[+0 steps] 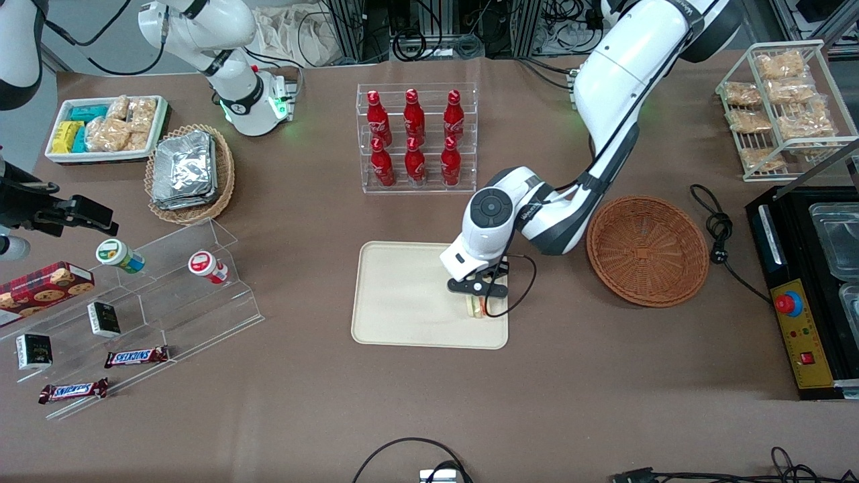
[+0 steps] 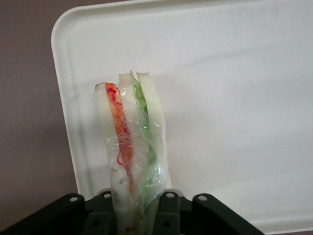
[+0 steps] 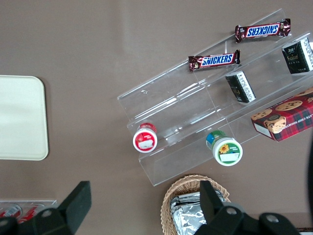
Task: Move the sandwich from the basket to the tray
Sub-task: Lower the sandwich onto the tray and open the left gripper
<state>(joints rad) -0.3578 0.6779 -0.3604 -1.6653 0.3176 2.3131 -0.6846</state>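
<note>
My left gripper (image 1: 478,294) is shut on the sandwich (image 1: 477,307), a plastic-wrapped wedge of white bread with orange, red and green filling. In the left wrist view the sandwich (image 2: 132,142) sticks out from between the black fingers (image 2: 171,210) of the gripper (image 2: 137,211), over the cream tray (image 2: 234,98). The gripper holds it low over the tray (image 1: 402,295), at the corner nearest the front camera and the basket. I cannot tell whether it touches the tray. The reddish-brown wicker basket (image 1: 647,249) lies beside the tray toward the working arm's end, with nothing in it.
A clear rack of red bottles (image 1: 415,137) stands farther from the front camera than the tray. A tan basket of foil packets (image 1: 189,173), a white snack tray (image 1: 107,127) and an acrylic shelf (image 1: 134,315) lie toward the parked arm's end. A black machine (image 1: 809,288) sits beside the basket.
</note>
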